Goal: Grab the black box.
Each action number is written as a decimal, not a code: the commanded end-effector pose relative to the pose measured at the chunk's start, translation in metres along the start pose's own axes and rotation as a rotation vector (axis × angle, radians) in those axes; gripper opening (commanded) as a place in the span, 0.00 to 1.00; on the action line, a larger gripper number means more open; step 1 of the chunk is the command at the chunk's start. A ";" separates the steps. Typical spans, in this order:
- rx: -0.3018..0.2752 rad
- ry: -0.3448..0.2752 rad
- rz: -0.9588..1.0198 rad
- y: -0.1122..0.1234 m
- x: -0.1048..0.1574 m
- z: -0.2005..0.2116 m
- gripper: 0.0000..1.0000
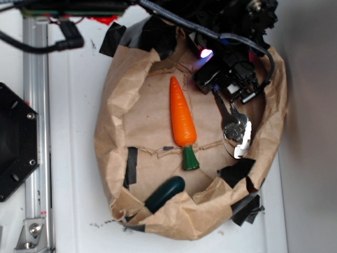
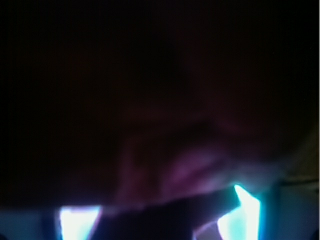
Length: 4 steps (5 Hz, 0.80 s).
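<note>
The black box (image 1: 207,78) is a small glossy dark cuboid at the top right inside the brown paper bag (image 1: 113,100), lit purple on its upper edge. My gripper (image 1: 221,71) is low over it, at the end of the black arm that comes in from the top right. Its fingers merge with the box and the arm, so I cannot tell how the jaws stand. The wrist view is almost wholly dark and blurred. A dark slanted shape (image 2: 170,217), probably the box, lies at the bottom between two bright cyan patches.
An orange carrot (image 1: 181,113) with a green stem lies mid-bag. A dark green oblong (image 1: 164,193) lies at the bag's front. A metal utensil (image 1: 233,124) lies just below the gripper. Black tape strips (image 1: 130,166) hold the paper. A black hexagonal plate (image 1: 16,139) sits far left.
</note>
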State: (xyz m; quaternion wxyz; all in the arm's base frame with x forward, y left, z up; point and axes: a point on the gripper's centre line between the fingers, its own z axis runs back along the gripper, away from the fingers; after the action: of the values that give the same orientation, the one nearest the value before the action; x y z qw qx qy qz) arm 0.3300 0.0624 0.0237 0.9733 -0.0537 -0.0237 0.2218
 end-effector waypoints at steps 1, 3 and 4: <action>-0.016 -0.055 -0.070 -0.014 -0.024 0.049 0.00; 0.107 -0.155 -0.347 -0.048 -0.064 0.140 0.00; 0.190 -0.037 -0.387 -0.050 -0.070 0.158 0.00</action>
State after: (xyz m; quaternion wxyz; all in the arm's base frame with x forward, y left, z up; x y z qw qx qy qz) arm 0.2743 -0.0008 0.1728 0.9980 0.0490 -0.0059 0.0384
